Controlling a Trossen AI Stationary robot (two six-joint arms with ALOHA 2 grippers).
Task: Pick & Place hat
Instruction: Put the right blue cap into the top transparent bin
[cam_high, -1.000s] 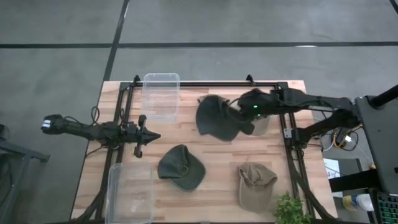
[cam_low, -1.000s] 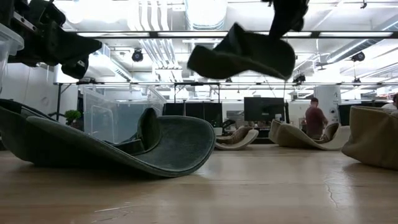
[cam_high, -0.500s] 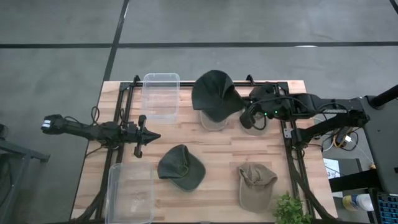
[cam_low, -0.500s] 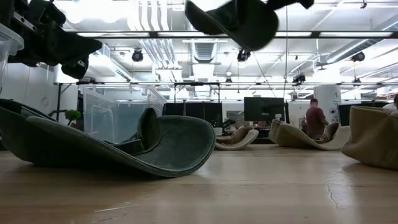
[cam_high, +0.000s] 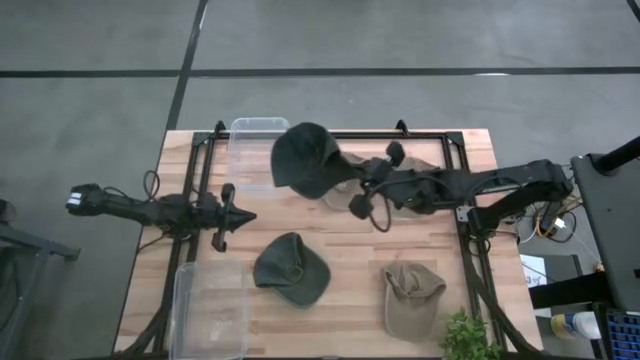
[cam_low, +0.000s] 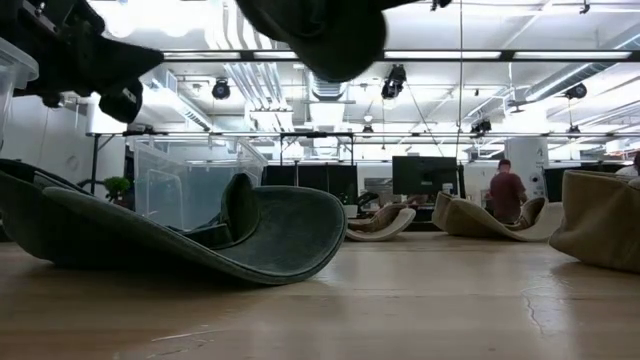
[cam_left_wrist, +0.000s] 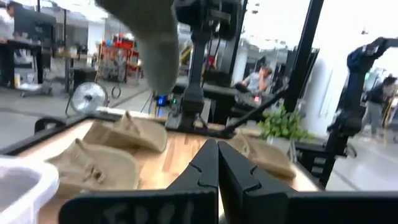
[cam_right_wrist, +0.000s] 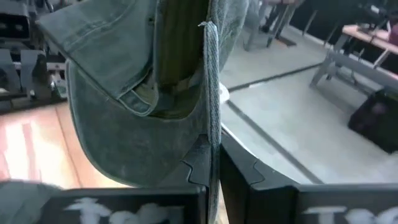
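Note:
A dark green cap (cam_high: 305, 158) hangs in the air in my right gripper (cam_high: 346, 181), above the table's far side, beside the clear bin (cam_high: 258, 150). In the low view the cap (cam_low: 320, 35) is at the top of the picture. My right gripper (cam_right_wrist: 214, 165) is shut on it. My left gripper (cam_high: 236, 217) waits shut at the table's left, and its closed fingertips (cam_left_wrist: 216, 163) touch nothing. A second dark green cap (cam_high: 291, 268) lies on its brim and crown near the table's middle. My right gripper pinches the dark green cap by a seamed edge of its rim (cam_right_wrist: 212, 134), which runs between the two fingers (cam_right_wrist: 198, 163). The fingers reach in from the table's right. The cap is lifted clear of the table, its hollow inside (cam_right_wrist: 177, 93) turned toward the wrist camera.
Two khaki caps (cam_high: 338, 195) (cam_high: 425, 195) lie under the right arm and a third (cam_high: 412, 298) near the right front. Another clear bin (cam_high: 210, 310) sits at the near left corner. A small plant (cam_high: 465, 340) stands at the near edge. A black frame rail (cam_high: 205, 170) borders the table.
My right gripper has carried the dark green cap toward the table's left and upward, from above the far middle to beside the far clear bin. The cap has turned about in the hold as it travelled.

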